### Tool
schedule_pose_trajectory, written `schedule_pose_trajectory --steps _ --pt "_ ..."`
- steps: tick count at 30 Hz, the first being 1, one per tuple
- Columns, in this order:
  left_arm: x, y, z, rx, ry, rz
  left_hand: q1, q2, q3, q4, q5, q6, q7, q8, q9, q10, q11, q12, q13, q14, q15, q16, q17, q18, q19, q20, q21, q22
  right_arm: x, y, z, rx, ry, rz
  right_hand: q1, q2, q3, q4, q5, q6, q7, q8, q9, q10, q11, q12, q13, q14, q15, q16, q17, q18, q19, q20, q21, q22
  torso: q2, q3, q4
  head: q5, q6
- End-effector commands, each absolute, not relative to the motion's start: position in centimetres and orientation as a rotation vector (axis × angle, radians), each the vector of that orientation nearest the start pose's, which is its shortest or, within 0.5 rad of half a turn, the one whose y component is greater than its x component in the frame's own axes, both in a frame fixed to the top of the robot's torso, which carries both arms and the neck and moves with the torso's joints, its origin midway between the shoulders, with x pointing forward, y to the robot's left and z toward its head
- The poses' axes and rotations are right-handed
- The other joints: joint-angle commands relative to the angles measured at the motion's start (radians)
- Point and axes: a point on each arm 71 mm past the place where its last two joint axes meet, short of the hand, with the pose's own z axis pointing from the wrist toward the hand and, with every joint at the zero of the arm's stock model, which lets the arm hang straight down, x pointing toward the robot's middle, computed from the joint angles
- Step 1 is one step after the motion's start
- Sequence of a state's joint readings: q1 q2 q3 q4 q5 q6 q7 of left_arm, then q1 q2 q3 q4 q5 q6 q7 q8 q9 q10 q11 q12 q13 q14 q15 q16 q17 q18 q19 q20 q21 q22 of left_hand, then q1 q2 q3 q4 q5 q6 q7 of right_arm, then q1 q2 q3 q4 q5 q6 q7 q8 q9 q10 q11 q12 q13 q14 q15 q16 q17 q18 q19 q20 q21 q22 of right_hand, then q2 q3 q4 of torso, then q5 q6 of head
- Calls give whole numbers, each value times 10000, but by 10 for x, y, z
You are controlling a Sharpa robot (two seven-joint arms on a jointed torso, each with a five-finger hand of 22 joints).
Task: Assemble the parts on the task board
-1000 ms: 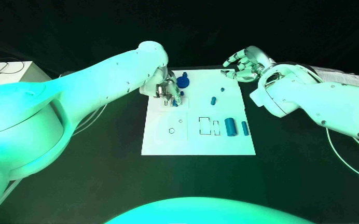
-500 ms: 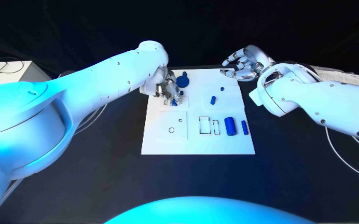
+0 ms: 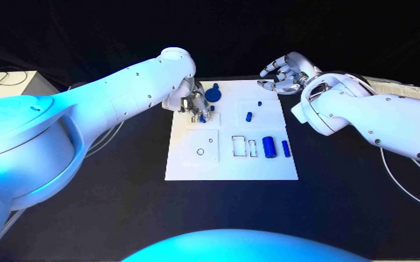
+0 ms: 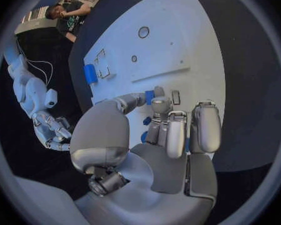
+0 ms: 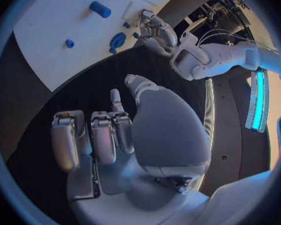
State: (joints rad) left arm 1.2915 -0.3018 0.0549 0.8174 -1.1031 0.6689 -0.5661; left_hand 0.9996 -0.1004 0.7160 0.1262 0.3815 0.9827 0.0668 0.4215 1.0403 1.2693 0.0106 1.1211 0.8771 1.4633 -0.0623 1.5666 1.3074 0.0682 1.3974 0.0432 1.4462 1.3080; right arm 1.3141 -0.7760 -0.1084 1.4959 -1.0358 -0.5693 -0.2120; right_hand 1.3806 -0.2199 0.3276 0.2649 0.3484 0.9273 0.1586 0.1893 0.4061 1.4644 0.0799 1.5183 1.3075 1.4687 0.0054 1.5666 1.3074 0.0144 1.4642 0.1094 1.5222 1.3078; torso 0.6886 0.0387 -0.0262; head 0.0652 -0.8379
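nothing had shifted since a second before. left hand (image 3: pixel 196 103) pinched a small blue part (image 4: pixel 149 96) over the white task board's (image 3: pixel 232 168) far left corner; right hand (image 3: pixel 281 75) hovered empty, fingers loosely curled, beyond the far right corner. black table (image 3: pixel 105 207), dark backdrop. two blue cylinders (image 3: pixel 269 147) lay side by side.

– What are the hands made of?
– The left hand (image 4: pixel 147 145) and right hand (image 5: pixel 115 135) look like smooth, shiny metal.
– And the task board (image 3: pixel 232 168)?
– Flat, dull white. The blue parts (image 3: pixel 269 147) look like smooth plastic. The table (image 3: pixel 105 213) is black and dull.
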Motion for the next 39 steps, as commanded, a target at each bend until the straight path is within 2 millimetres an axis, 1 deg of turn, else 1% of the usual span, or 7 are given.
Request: schedule_pose_trajectory --steps 1,4,6,19,27,28,39 --pt "580 135 -203 -40 25819 -1864 -41 86 1788 -1826 39 137 -79 28 -9 299 -263 63 0 1075 -76 42 2634 -114 98 4 53 263 508 -193 -151 3432 15677 7223 -79 14 47 -9 49 -63 -12 49 11 496 -65 -39 2042 972 -60 -33 2433 -4 813 -77 -51 2223 -3 3 13 -5 -12" --pt "580 134 -203 -42 25709 -1842 -43 88 1788 -1824 41 138 -81 30 -8 303 -264 67 5 1075 -77 42 2634 -120 114 4 64 285 508 -193 -151 3418 15690 7246 -79 14 47 -9 49 -63 -12 49 11 496 -65 -39 2042 972 -60 -33 2433 -4 813 -77 -51 2223 2 -3 19 -1 -14" --pt "580 133 -203 -44 25622 -1815 -45 89 1788 -1823 43 139 -82 31 -7 306 -266 69 7 1075 -78 42 2634 -119 113 3 63 283 507 -192 -151 3380 15703 7272 -79 14 47 -9 49 -63 -12 49 11 496 -65 -39 2042 972 -60 -33 2433 -4 813 -77 -51 2223 0 -5 9 15 -10" --pt "580 130 -204 -86 25173 -1684 -51 100 1793 -1818 56 142 -89 35 -3 305 -272 56 -13 1073 -84 37 2627 -119 114 -2 63 282 505 -189 -151 3288 15742 7321 -79 14 47 -9 49 -63 -12 49 11 496 -65 -39 2042 972 -60 -33 2433 -4 813 -77 -51 2223 -4 -1 5 7 1" --pt "578 128 -208 46 25309 -1706 -60 96 1790 -1818 60 142 -92 40 3 308 -276 49 -23 1073 -89 38 2628 -120 120 -6 67 289 505 -189 -151 3280 15750 7316 -96 -8 56 1 67 -77 -14 65 37 490 -65 -45 2036 968 -61 -38 2420 -3 811 -78 -57 2221 -1 -2 -6 10 -11" --pt "577 128 -208 63 25333 -1704 -60 95 1789 -1819 60 142 -93 40 4 305 -277 44 -32 1073 -89 38 2628 -119 116 -6 64 283 505 -189 -151 3280 15750 7315 -96 -8 56 1 67 -77 -14 65 37 490 -65 -45 2036 968 -61 -38 2420 -3 811 -78 -57 2221 -2 3 -5 8 -12" --pt "575 131 -211 167 25678 -1683 -52 70 1780 -1850 56 141 -104 48 14 331 -287 72 12 1075 -94 42 2634 -119 117 -12 63 282 506 -190 -151 3294 15750 7287 -96 -8 56 1 67 -77 -14 65 37 490 -65 -45 2036 968 -61 -38 2420 -3 811 -78 -57 2221 6 4 -2 8 -13"
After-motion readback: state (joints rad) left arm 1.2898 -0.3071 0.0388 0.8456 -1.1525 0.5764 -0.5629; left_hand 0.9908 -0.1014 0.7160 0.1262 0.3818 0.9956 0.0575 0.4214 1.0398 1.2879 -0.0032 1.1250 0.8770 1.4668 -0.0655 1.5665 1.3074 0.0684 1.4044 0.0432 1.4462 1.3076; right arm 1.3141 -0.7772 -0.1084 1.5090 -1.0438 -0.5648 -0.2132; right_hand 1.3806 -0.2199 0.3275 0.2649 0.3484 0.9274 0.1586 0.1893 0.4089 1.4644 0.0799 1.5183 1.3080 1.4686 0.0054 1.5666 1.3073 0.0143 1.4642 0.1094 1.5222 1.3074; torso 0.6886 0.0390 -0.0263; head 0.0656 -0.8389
